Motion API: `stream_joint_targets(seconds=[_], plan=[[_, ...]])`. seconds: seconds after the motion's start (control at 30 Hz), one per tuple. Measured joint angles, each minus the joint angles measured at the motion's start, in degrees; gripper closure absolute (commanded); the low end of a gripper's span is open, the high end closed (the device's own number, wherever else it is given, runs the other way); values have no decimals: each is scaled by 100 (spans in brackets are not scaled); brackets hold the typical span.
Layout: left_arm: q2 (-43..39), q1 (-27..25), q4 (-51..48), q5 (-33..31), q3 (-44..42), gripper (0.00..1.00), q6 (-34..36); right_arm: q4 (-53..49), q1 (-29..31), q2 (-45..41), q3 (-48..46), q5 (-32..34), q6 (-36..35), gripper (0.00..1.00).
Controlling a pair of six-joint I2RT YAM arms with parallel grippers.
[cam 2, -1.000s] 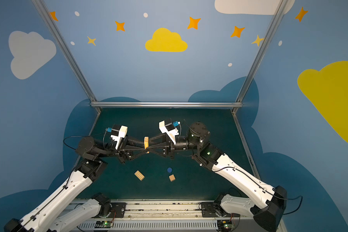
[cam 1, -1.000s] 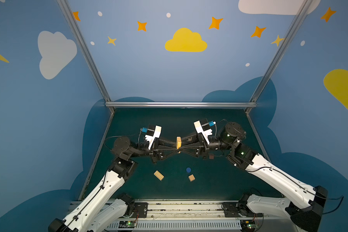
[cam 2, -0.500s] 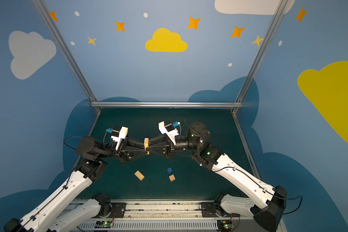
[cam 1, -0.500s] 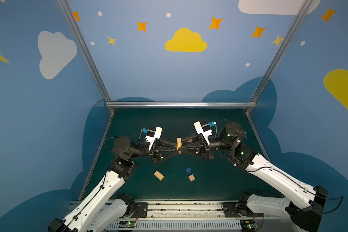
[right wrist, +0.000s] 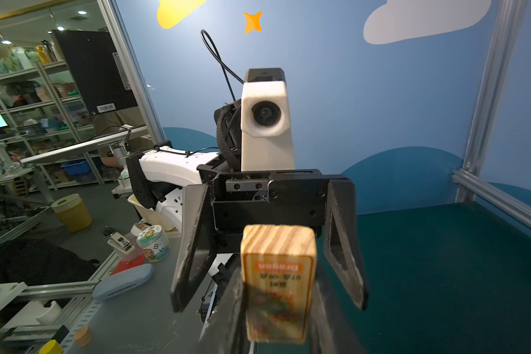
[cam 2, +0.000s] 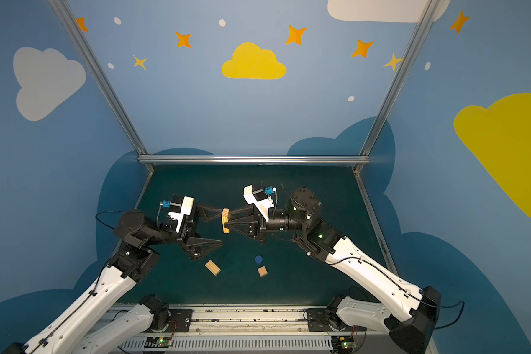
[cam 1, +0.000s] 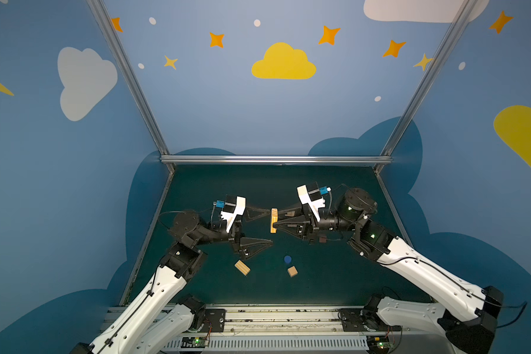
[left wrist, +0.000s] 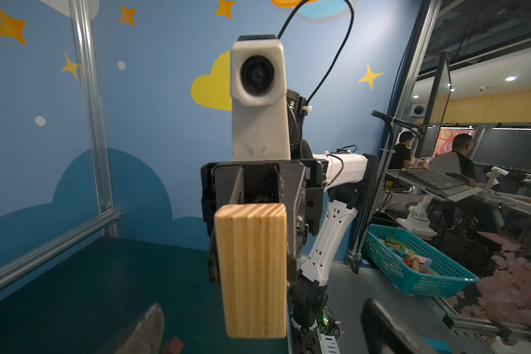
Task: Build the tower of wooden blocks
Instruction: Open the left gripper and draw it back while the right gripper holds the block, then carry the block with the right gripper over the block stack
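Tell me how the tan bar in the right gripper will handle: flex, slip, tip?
Likely stiff: the tan bar shows layered plywood grain. Probably holds without slipping, since the right gripper pinches its flat faces. Set down on end, it may tip easily, being tall and narrow.

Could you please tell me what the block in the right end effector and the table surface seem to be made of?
The block looks like unvarnished light wood: parallel layered stripes, plywood-like, run along its face. The table surface seems a matte dark green mat, perhaps felt or rubber; it shows no glare.
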Motion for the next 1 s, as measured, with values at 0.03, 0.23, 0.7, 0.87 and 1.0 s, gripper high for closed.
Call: stream_joint_targets(seconds=[0.03, 0.23, 0.7, 0.87, 1.0], plan=[[-13, 20, -74, -72, 0, 0, 61, -46, 0, -59, -24, 101, -57, 100], [-133, 188, -378, -529, 0, 0, 317, -402, 0, -345, -33, 811, -448, 100], [26, 796, -927, -2538, 37, 0, 328, -2234, 2, -560, 157, 2855, -1869, 100], [382, 981, -1193, -2881, 118, 0, 223, -3051, 2, -299, 376, 3364, -2350, 100], [595, 1060, -1440, -3115, 273, 0, 146, -3469, 7, -238, 389, 3705, -2750, 100]])
